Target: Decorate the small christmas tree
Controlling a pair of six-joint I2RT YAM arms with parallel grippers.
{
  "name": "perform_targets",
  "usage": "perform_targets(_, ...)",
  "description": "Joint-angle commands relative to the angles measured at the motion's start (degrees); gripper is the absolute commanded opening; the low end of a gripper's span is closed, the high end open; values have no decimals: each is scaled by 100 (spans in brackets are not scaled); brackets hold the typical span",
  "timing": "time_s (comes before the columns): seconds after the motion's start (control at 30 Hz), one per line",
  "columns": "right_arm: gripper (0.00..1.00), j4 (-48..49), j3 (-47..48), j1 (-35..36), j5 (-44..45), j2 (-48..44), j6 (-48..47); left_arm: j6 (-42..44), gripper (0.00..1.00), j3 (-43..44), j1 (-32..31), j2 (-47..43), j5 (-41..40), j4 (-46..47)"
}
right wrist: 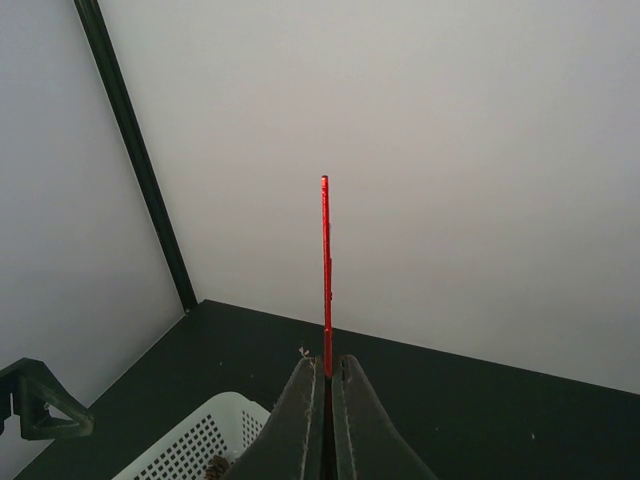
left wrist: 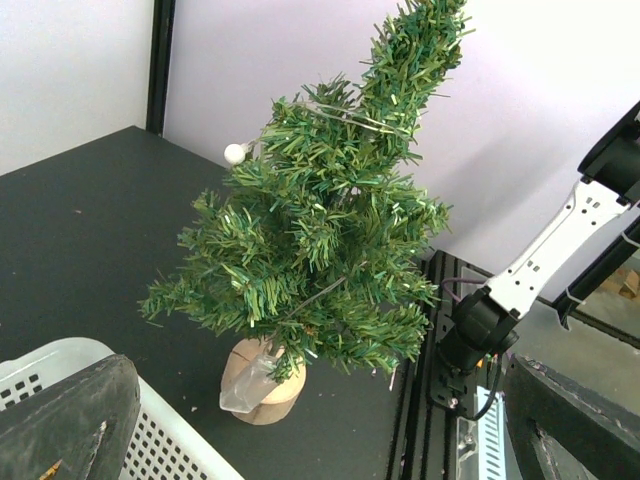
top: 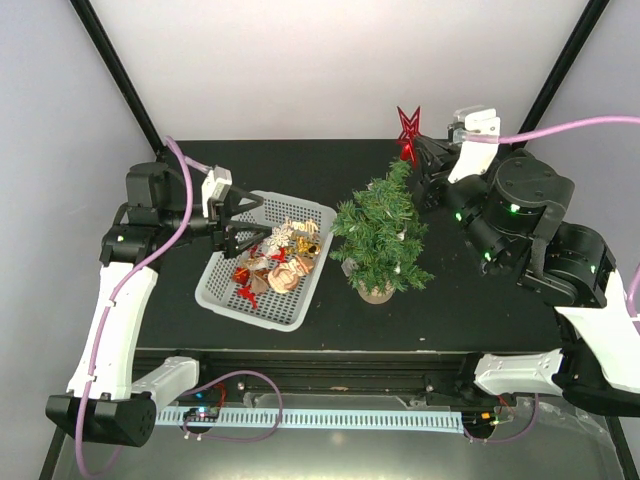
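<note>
small christmas tree (top: 382, 232) looks light, tippy, soft-branched; hold its tan base (left wrist: 262, 385). right gripper (top: 415, 150) jaws clamp red star (top: 408, 130) above treetop; left gripper (top: 245, 228) jaws apart beside tree.

The small christmas tree (top: 381, 232) is standing upright on a round tan base, bushy green branches spreading. It is sitting centrally on the worktop (top: 470, 310).

Red star (right wrist: 326, 260) edge-on above my right claw (right wrist: 326, 368): thin line only, foot hidden between fingers. Basket (right wrist: 200, 440) below, cut by bottom edge. Small christmas tree (left wrist: 320, 240) ahead of my left claw (top: 258, 222): tip cropped. Ornaments (top: 285, 255) beneath: too small to tell apart.
</note>
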Motion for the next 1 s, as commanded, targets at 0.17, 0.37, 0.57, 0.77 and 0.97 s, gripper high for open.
perform_targets(0.17, 1, -30, 74, -14, -150, -7, 129, -64, 99, -9, -20, -78, 112, 115)
perform_targets(0.37, 1, -41, -78, -18, -115, -42, 164, -107, 99, -1, -14, -82, 134, 146)
perform_targets(0.57, 1, -27, -218, -19, -34, -113, 171, -135, 99, 4, -18, -74, 148, 155)
perform_targets(0.77, 1, -54, -297, -14, -58, -141, 217, -134, 99, 0, -20, -75, 152, 165)
perform_targets(0.97, 1, -76, -538, -15, -143, -203, 327, -128, 99, -9, -20, -73, 152, 155)
